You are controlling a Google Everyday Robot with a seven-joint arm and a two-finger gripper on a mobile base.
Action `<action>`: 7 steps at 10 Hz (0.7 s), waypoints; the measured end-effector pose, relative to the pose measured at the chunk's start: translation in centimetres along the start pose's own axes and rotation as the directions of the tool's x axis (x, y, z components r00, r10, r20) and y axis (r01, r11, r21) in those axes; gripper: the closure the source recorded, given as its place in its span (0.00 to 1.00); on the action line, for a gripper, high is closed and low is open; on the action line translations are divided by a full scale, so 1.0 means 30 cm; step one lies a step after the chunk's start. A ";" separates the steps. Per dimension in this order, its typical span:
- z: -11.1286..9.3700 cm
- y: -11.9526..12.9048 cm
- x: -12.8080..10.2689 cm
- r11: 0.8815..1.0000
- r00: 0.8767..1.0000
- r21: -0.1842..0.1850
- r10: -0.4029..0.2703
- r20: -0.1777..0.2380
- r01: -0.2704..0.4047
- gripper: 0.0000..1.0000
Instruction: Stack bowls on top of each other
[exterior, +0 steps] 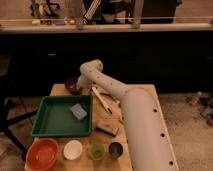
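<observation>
The small dark maroon-brown bowl (pixel 71 85) sits at the far left corner of the wooden table (pixel 135 95). The wide, shallow orange-red bowl (pixel 42 153) sits at the near left corner. My white arm reaches from the lower right across the table to the far left. My gripper (pixel 78 86) hangs down from the arm's end right at the maroon bowl's right side. The wrist mostly hides it. The two bowls are far apart, with the green tray between them.
A green tray (pixel 47 125) with a grey sponge (pixel 78 111) fills the left middle. A small white bowl (pixel 73 149), a pale green cup (pixel 96 151) and a dark cup (pixel 116 149) line the near edge. A white utensil (pixel 101 99) and a dark block (pixel 107 128) lie beside the arm.
</observation>
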 end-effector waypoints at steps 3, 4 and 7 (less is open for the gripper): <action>-0.004 0.002 -0.002 1.000 1.000 0.012 -0.009 0.003 0.009 0.97; -0.006 0.000 -0.004 1.000 1.000 0.017 -0.012 0.003 0.012 1.00; -0.014 -0.008 -0.006 0.999 1.000 0.029 -0.022 0.001 0.022 1.00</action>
